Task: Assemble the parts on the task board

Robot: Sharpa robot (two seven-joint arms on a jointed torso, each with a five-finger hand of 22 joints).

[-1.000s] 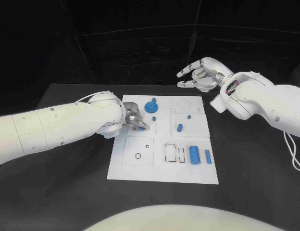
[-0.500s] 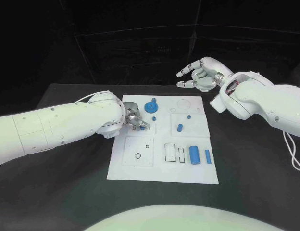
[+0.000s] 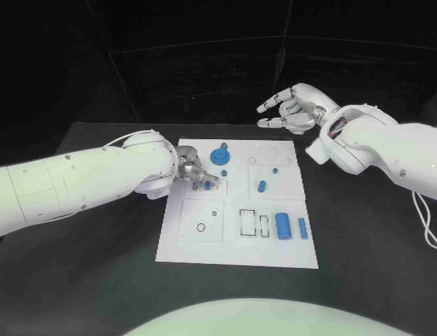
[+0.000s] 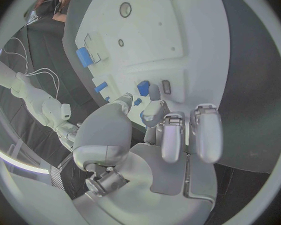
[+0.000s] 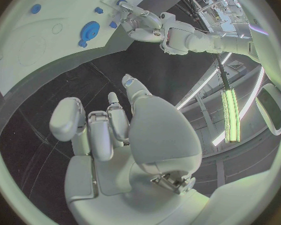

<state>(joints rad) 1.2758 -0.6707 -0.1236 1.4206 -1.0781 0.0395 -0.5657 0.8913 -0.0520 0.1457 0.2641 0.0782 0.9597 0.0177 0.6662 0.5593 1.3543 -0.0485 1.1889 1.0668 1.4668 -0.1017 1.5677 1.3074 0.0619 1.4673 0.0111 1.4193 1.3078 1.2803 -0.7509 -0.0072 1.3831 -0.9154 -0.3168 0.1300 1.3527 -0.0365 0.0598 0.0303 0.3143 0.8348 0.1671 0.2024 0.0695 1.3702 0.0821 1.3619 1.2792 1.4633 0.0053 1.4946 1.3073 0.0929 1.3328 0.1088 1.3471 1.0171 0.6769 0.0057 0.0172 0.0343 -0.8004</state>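
Left robot hand (image 3: 193,173) empty above a small blue part (image 3: 207,185), fingertips down at the task board (image 3: 234,248); right robot hand (image 3: 292,108) spread, well apart beyond the board

Head camera looks steeply down on the task board (image 3: 237,203) from above; wrist cameras (fisheye) sit close behind each hand — both also take in the board, the left nearer.
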